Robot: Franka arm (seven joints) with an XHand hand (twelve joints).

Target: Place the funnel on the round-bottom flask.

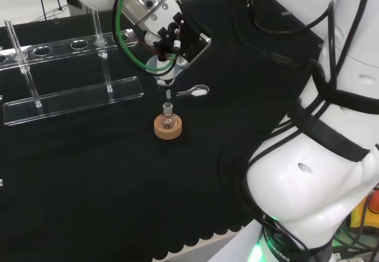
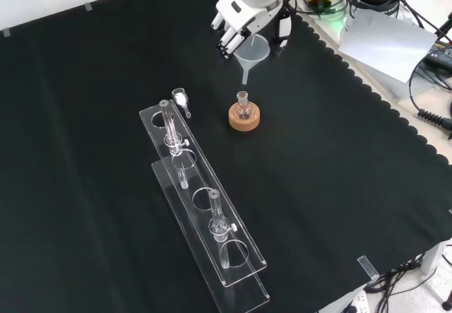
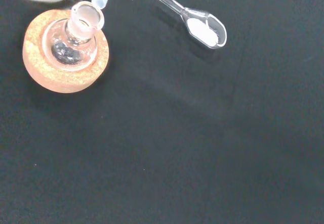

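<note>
We see black cloth (image 2: 106, 80) covering the bench.
The hand (image 2: 247, 13) grips the clear funnel (image 2: 251, 50), spout above the round-bottom flask (image 2: 244, 105) on its cork ring (image 2: 244, 119).

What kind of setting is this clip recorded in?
Most likely a robotics lab bench set up for chemistry handling: a flask on a cork ring, a clear tube rack, and a funnel held by the robot's hand.

1. A laboratory bench under black cloth (image 2: 85, 115); a white robot arm (image 1: 331, 155) works at it
2. Chemistry glassware: a round-bottom flask (image 2: 244, 108) on a cork ring (image 2: 244, 120); a funnel (image 2: 252, 50); a clear tube rack (image 2: 205, 207)
3. Cables (image 2: 424, 115) trail along the bench edge
</note>
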